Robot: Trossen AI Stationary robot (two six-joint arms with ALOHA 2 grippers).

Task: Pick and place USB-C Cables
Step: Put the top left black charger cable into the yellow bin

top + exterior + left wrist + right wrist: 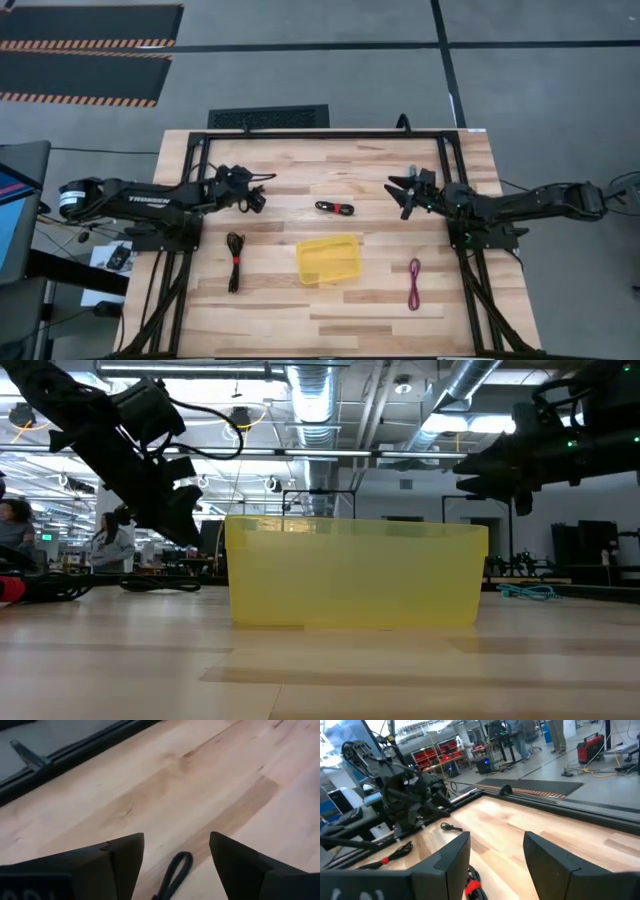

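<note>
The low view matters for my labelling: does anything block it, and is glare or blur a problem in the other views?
Low view: the yellow tray fills the middle, hiding the table behind it; bright ceiling lights leave both arms as dark shapes. High view: even light, the wooden table without glare. Left wrist view: the black cable looks soft. Right wrist view: the background is bright, the table is readable.

bright even overhead light; ceiling lamps [440, 422] glare; wrist tools blurred fg.
</note>
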